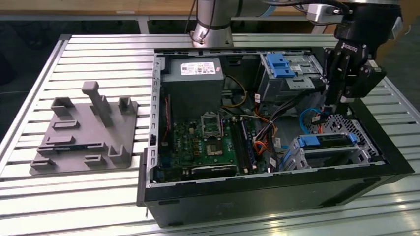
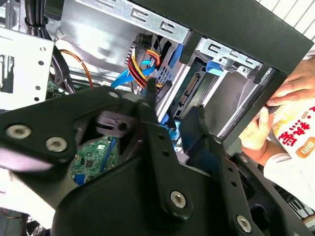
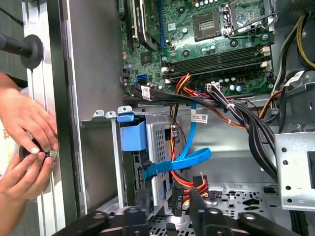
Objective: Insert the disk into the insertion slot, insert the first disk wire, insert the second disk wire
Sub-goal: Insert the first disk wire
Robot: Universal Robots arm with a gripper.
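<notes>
Hovering inside the open black metal computer case, at the exterior view's right, the black two-finger gripper keeps its fingers spread apart and pinches nothing. In the first wrist view a black power connector with red, yellow and black wires sits in the gap between the fingers, closer to one of them.

The flat silver disk in its bright blue plastic carrier already lies inside the low silver perforated insertion slot. A flat blue data cable runs to the disk's edge; whether it is plugged in, I cannot tell.

A white printed label sits on the grey power supply box. Small white tags hang on the cables. A person's hand and a second hand touch the case's outer wall.
</notes>
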